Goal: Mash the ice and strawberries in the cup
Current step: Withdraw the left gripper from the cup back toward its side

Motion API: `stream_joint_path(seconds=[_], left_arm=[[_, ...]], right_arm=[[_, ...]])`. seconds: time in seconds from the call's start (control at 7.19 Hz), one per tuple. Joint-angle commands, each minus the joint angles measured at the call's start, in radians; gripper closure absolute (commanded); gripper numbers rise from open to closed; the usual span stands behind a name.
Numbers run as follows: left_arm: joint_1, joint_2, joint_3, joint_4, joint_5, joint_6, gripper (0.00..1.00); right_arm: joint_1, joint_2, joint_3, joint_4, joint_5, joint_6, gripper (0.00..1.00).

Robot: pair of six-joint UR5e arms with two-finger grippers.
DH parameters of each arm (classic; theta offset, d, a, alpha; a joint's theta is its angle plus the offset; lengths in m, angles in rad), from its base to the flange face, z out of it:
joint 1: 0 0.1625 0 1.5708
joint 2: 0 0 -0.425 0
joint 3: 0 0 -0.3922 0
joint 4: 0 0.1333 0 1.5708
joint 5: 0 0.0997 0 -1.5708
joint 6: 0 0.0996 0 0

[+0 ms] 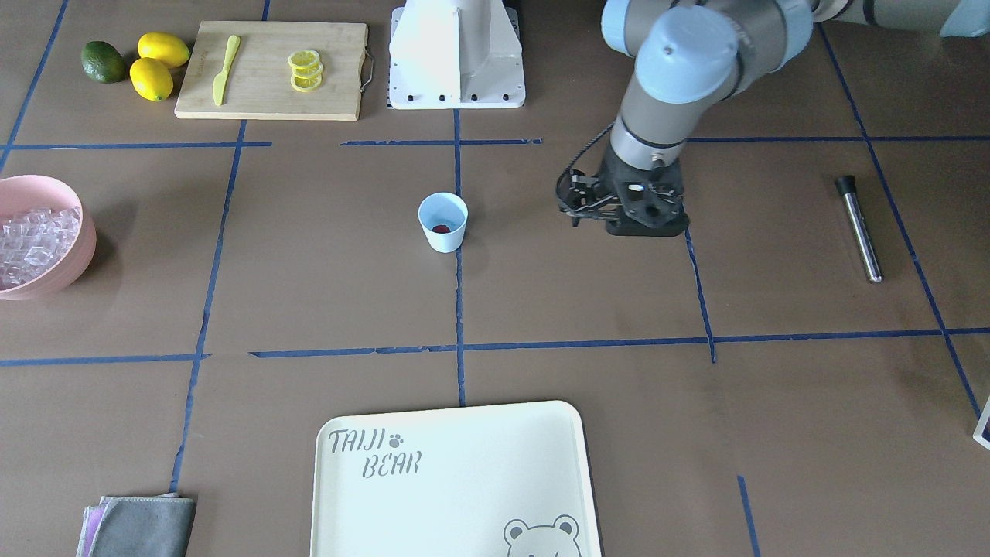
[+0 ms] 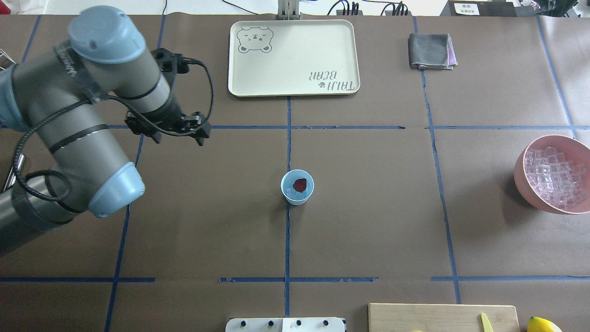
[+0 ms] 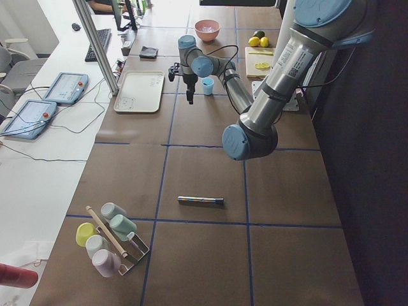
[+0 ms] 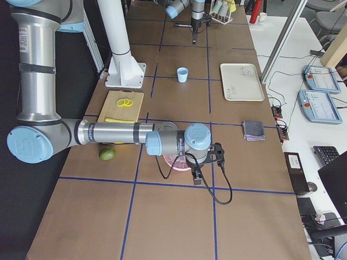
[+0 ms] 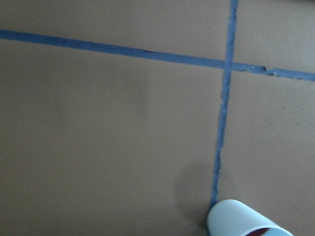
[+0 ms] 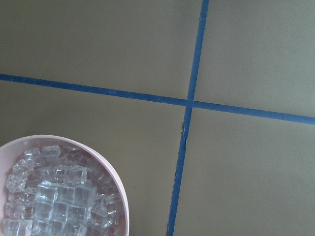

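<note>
Two arms were in play. Starting at the overhead view's left, the left gripper point(image 2: 198, 136) pointed down over bare table, well apart from the cup point(image 2: 295, 199). Its fingers were wide apart.

At the table's centre the cup stood upright on a blue tape line, with the strawberry point(image 2: 300, 184) lying inside against the light blue. Beyond it the tray point(image 2: 295, 55) sat at the far edge, with a folded grey cloth point(image 2: 431, 50) to its right.

Over on the right the pink bowl point(image 2: 521, 177) held the ice point(image 2: 555, 177) in a heap, well apart from the cup. The right gripper point(image 4: 198, 177) hovered over that bowl — seen only from the side, so I couldn't say whether it was spread or closed.
</note>
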Motion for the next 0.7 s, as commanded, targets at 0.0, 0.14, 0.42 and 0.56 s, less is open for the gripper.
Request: stream_joint_path(seconds=[0.0, 0.14, 0.42, 0.56], left_arm=[[-0.113, 0.18, -0.031, -0.001, -0.05, 0.259, 0.0], [-0.176, 0.275, -0.041, -0.007, -0.067, 0.357, 0.0], [-0.263, 0.428, -0.041, -0.031, -0.107, 0.473, 0.0], [-0.276, 0.514, -0.036, -0.129, -0.108, 0.472, 0.0]], right_arm=[[0.018, 0.0, 0.003, -0.008, 0.001, 0.002, 0.01], [0.027, 0.002, 0.017, -0.034, 0.004, 0.002, 0.01], [0.028, 0.0, 0.02, -0.037, 0.005, 0.004, 0.01], [0.028, 0.002, 0.023, -0.037, 0.007, 0.004, 0.01]])
